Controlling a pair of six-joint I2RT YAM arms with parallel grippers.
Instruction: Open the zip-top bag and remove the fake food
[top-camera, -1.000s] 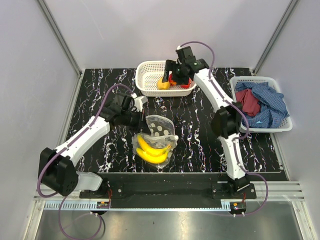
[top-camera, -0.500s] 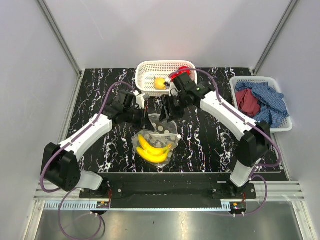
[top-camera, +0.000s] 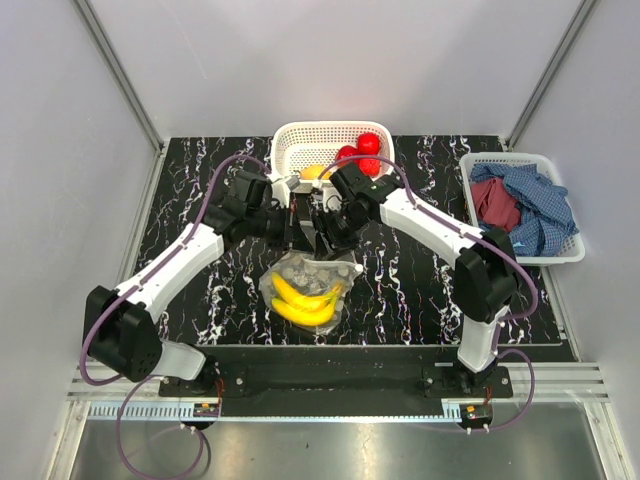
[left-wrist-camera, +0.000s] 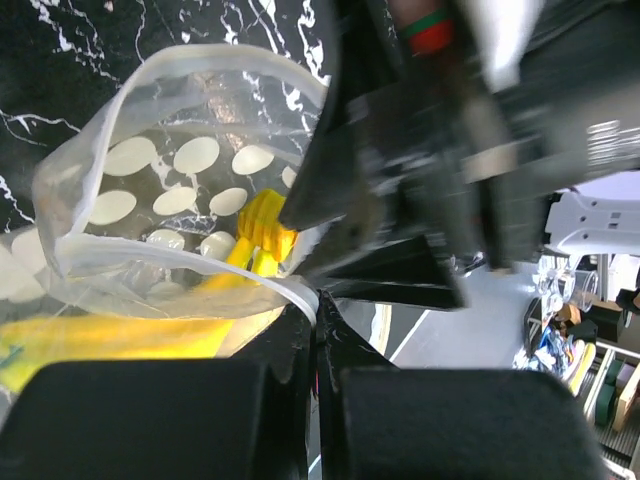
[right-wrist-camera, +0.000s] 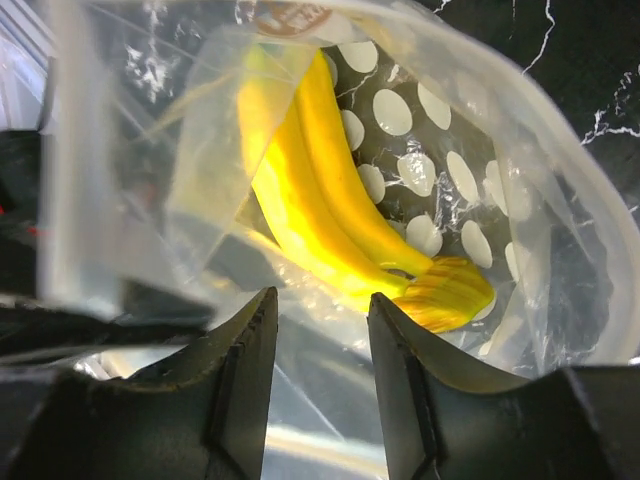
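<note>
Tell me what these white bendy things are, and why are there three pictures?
They are two robot arms bolted to a black marbled table. One picture looks down from above. The other two come from little cameras on each arm's wrist. The left gripper is pinched shut on the rim of a clear polka-dot plastic zip-top bag. The right gripper has its fingers apart at the bag's open mouth, near the yellow plastic banana bunch inside. Behind, a white mesh basket holds red round toy fruits and a yellow-orange round fruit. At the right, another white basket holds blue and red cloths.
</note>
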